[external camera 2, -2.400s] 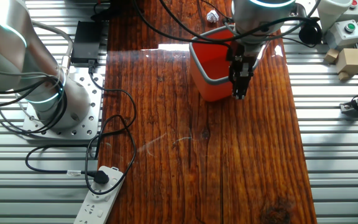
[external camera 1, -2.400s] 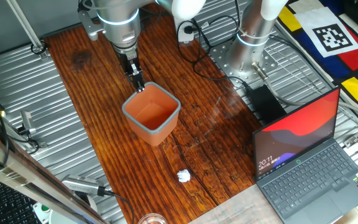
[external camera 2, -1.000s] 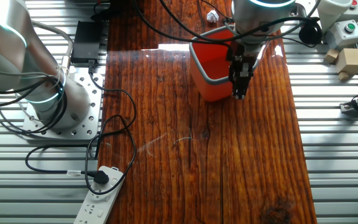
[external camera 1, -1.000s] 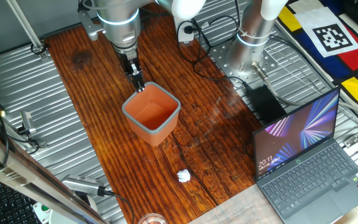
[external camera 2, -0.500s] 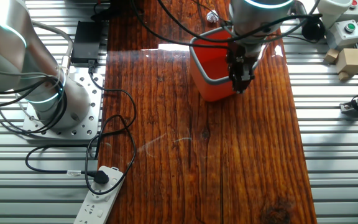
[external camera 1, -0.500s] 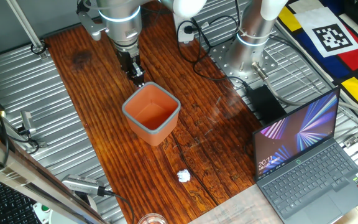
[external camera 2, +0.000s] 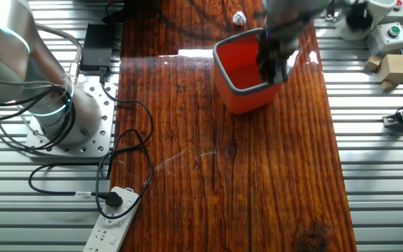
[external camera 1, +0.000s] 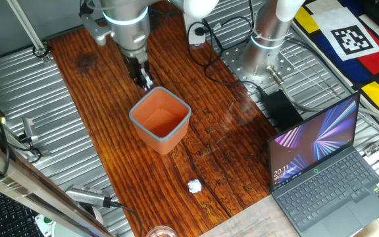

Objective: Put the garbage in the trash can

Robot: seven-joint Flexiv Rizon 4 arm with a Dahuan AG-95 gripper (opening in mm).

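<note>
The trash can (external camera 1: 165, 141), a squarish terracotta-orange pot, stands upright mid-table; nothing shows inside it. It also shows in the other fixed view (external camera 2: 246, 102). The garbage (external camera 1: 194, 186), a small white paper wad, lies on the wood near the table's front edge, well apart from the pot; in the other fixed view it (external camera 2: 239, 17) lies beyond the pot. My gripper (external camera 1: 144, 80) hangs above the pot's far rim, its fingers together and holding nothing. In the other fixed view my gripper (external camera 2: 272, 68) is motion-blurred over the pot's right rim.
An open laptop (external camera 1: 328, 172) sits at the front right. A second arm's base (external camera 1: 268, 38) and cables stand at the back right. A clear glass (external camera 1: 160, 232) stands at the front edge. A white power strip (external camera 2: 114, 222) lies at the board's back right edge.
My gripper has shifted slightly by the pot's far rim, staying at the same height. The pot and the paper wad have not moved.
</note>
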